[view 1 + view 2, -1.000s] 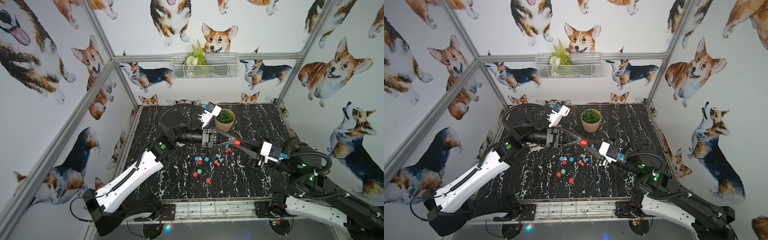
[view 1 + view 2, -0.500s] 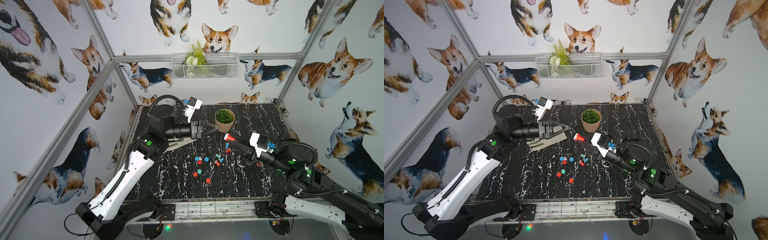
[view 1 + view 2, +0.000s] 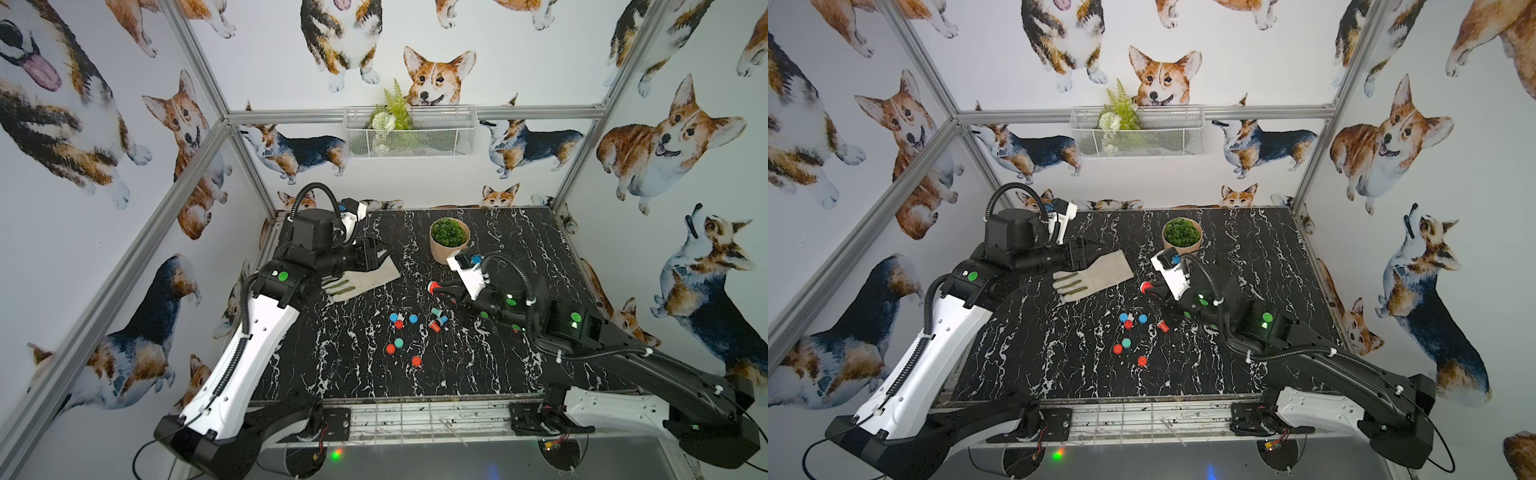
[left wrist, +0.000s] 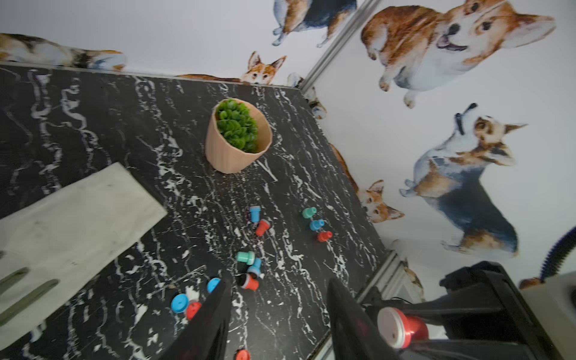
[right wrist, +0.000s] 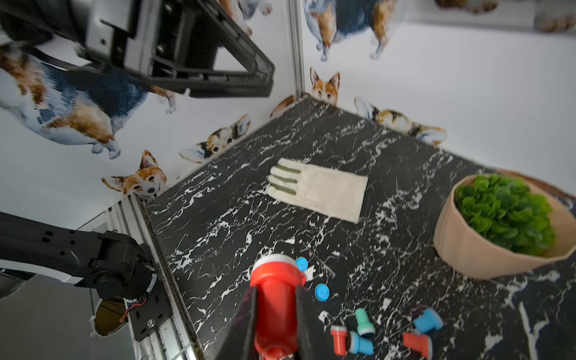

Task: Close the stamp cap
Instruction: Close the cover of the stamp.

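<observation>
The right gripper (image 5: 276, 293) was clamped on a red plastic stamp (image 5: 274, 280). Its two black fingers (image 5: 246, 324) pressed the narrow stem from both sides. The stamp's wide end, covered by a white cap (image 5: 275, 259), stuck out past the fingertips. In both top views the stamp was held off the black, white-veined marble tabletop (image 3: 498, 365), with its capped end pointing toward the left arm.

The left gripper (image 4: 280, 280) had its jaws apart with nothing between them. In a top view it hung over the cuff end of a flat off-white work glove with green-striped fingers (image 3: 361, 279), well apart from the right gripper.

A scatter of small red, blue and teal stamps and loose round caps (image 3: 400, 343) lay on the tabletop near its middle, close to the right gripper. A ribbed tan pot of green leaves (image 3: 449, 243) stood upright toward the back of the table, just behind the right wrist. On the corgi-patterned rear wall hung a white wire basket (image 3: 409, 135) holding a fern.
</observation>
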You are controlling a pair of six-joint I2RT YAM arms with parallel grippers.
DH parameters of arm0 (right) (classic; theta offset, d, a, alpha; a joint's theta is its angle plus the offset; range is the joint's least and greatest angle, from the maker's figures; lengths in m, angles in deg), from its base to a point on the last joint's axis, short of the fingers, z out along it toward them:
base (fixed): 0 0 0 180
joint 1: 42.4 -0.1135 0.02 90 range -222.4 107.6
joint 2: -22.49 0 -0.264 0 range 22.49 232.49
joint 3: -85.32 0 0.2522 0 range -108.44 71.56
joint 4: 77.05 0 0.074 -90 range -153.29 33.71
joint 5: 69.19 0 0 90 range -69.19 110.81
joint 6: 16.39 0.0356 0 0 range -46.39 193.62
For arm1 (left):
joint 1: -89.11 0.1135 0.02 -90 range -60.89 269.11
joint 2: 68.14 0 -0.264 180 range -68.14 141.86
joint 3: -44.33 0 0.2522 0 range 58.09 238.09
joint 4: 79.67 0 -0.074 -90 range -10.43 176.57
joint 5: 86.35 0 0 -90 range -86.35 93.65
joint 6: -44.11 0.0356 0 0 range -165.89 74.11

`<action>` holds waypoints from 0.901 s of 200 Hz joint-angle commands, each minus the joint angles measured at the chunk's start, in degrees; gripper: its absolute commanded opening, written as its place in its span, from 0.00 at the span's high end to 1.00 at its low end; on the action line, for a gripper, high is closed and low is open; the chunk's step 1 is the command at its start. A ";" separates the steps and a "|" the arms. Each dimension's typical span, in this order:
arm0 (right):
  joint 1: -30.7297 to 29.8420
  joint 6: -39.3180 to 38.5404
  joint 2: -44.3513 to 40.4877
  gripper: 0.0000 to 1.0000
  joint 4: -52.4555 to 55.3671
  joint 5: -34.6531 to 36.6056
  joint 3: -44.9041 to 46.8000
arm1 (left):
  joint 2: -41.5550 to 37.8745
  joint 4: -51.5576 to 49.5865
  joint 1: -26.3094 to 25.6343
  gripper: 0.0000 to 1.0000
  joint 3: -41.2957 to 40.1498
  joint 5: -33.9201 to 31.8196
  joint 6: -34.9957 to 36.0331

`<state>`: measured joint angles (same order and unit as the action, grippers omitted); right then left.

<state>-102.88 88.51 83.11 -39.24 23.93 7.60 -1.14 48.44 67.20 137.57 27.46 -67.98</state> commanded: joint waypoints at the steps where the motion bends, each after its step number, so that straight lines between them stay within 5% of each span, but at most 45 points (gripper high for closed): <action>1: -0.07 12.17 5.85 1.00 12.63 0.45 -2.13 | 0.23 -1.43 3.44 0.46 -2.54 -4.86 6.69; 52: -0.15 21.25 20.32 1.00 22.52 -6.47 -4.95 | 1.54 3.63 7.97 0.45 -9.76 -11.00 9.96; 180: -2.85 22.14 43.29 1.00 23.36 -12.37 -10.88 | -0.02 8.69 9.95 0.44 -18.51 -21.66 10.92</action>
<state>-105.03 109.60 123.54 -16.38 12.34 -1.30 -0.09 55.79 76.99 119.65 8.42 -58.06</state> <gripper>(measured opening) 0.188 0.562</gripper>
